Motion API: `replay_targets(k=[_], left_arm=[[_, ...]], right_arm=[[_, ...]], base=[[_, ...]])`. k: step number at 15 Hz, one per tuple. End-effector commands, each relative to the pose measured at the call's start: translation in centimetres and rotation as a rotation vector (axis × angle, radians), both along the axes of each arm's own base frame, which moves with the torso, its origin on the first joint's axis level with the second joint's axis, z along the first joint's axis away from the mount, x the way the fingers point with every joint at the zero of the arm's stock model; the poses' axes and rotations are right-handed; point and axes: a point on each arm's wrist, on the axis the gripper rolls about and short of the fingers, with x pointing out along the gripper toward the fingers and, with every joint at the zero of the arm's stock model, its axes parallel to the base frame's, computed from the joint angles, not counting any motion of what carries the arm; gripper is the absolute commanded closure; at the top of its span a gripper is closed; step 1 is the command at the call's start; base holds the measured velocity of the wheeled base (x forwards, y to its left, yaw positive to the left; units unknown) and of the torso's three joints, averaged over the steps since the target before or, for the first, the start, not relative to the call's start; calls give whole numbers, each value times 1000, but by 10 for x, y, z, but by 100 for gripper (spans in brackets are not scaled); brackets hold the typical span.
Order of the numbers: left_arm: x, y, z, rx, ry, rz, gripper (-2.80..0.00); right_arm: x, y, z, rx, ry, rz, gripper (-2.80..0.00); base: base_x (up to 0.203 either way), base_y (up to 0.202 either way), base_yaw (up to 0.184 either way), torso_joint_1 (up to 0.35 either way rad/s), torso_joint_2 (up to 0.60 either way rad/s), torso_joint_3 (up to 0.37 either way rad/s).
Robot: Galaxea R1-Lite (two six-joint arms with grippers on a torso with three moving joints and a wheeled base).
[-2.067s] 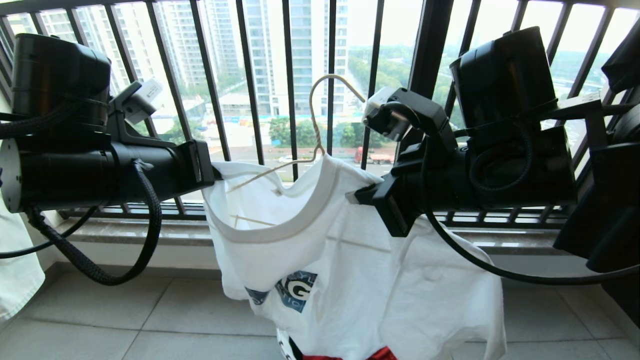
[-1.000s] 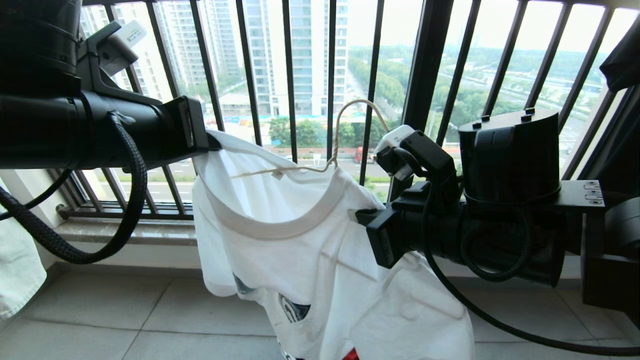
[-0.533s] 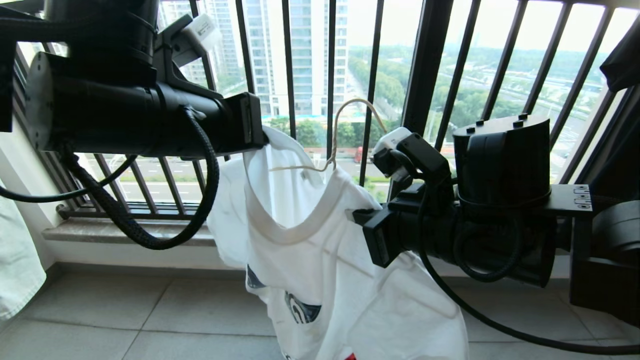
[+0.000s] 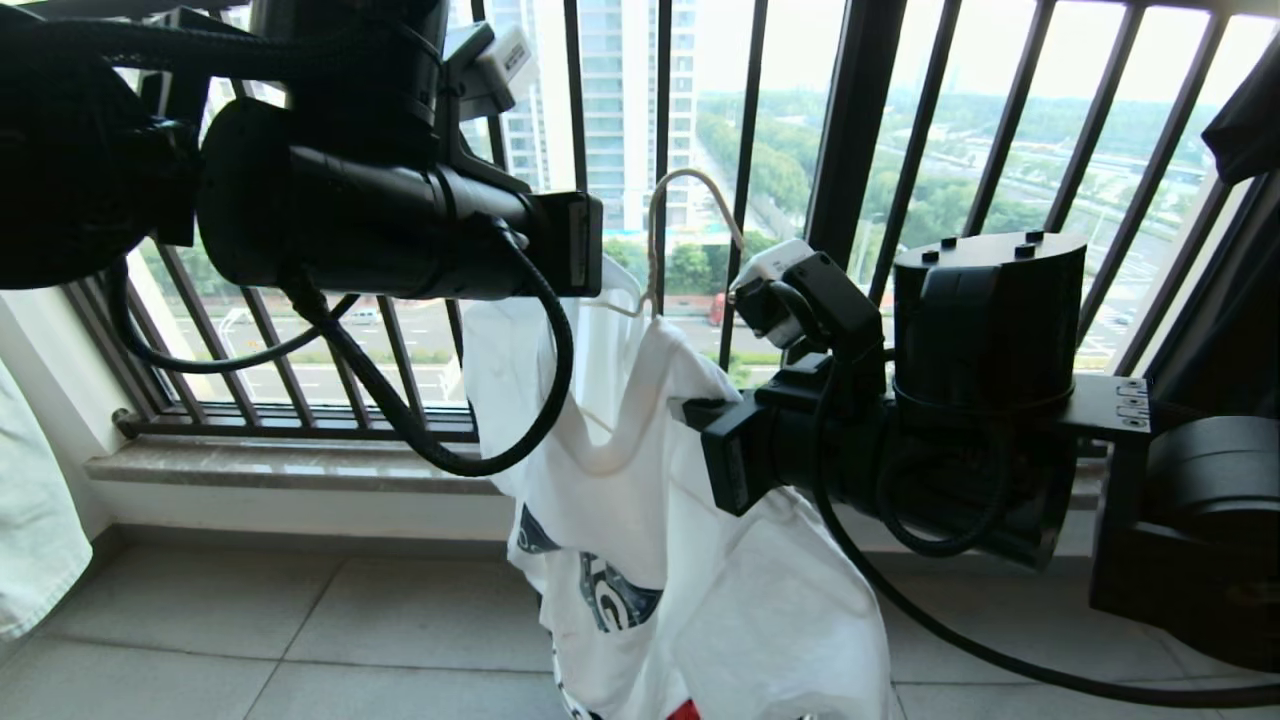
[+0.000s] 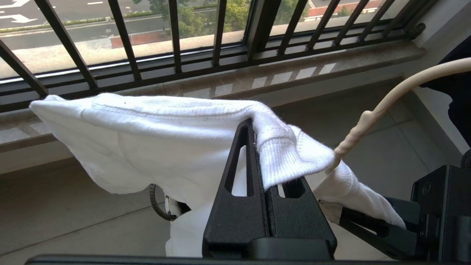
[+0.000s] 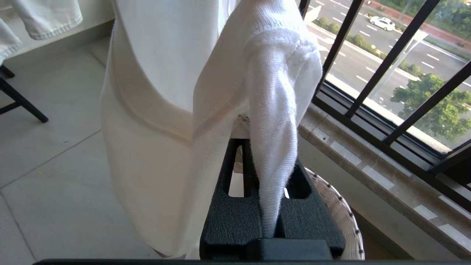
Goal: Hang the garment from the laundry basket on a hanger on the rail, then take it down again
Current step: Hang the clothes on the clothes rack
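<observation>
Shirt (image 4: 640,520) hangs in the air before the window bars (image 4: 850,150), with the hanger (image 4: 655,240) still inside its neck. At ten o'clock the left gripper (image 5: 257,147) is pinched tight on the collar. At three o'clock the right gripper (image 6: 270,173) squeezes more shirt cloth. Below sits the basket (image 6: 340,217).

White T-shirt (image 4: 640,480), greyish ribbed collar, dark blue chest print with white letters, a flash of red below the hem. Cream wire hanger (image 4: 655,240) above it. Black claws, left claw (image 5: 259,173) and right claw (image 6: 270,184). White woven basket (image 6: 340,217). Black window bars (image 4: 850,140), pale grey floor tiles (image 4: 250,640).
</observation>
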Motion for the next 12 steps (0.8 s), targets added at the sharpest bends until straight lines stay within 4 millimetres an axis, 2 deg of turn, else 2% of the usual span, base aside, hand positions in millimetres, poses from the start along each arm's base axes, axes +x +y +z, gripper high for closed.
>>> replay_targets(k=[1, 5, 12], left_arm=[[1, -6, -2, 5, 5, -11, 0], [-11, -6, 2, -4, -1, -36, 0], [-18, -1, 4, -9, 2, -43, 0]], right_arm=[[2, 3, -3, -3, 3, -1, 0], [2, 2, -1, 6, -4, -2, 0], [2, 0, 3, 33, -18, -9, 0]], base=[[0, 0, 0, 0, 0, 0], [0, 0, 0, 0, 0, 0], [0, 0, 0, 0, 0, 0]])
